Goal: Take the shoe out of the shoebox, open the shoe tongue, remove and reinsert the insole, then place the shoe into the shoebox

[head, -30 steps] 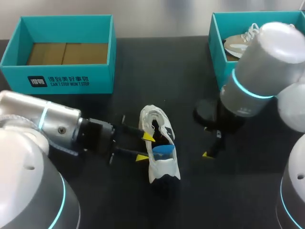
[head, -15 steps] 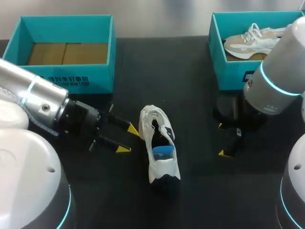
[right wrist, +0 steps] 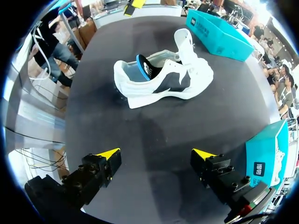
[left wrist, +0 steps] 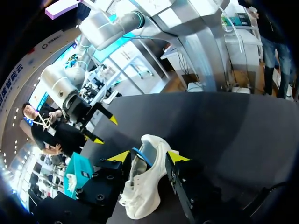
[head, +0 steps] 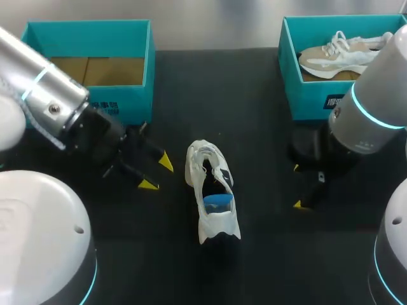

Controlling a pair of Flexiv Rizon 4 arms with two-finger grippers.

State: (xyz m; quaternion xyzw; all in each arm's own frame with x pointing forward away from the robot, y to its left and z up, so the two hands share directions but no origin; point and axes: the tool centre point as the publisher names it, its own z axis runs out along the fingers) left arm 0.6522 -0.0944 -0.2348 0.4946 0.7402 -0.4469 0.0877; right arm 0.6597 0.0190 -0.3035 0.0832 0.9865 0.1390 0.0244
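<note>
White sneaker [head: 212, 194] looks light and soft; grasp its firmer heel. Left gripper [head: 157, 173] and right gripper [head: 296, 186] hang spread, empty.

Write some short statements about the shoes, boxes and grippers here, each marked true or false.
1. The white sneaker lies on the black table. True.
2. The left gripper is shut on the white sneaker. False: it is open and apart from it.
3. A beige sneaker lies in the teal cardboard shoebox on the right. True.
4. The blue insole lies on the table beside the white sneaker. False: it is inside the sneaker.
</note>
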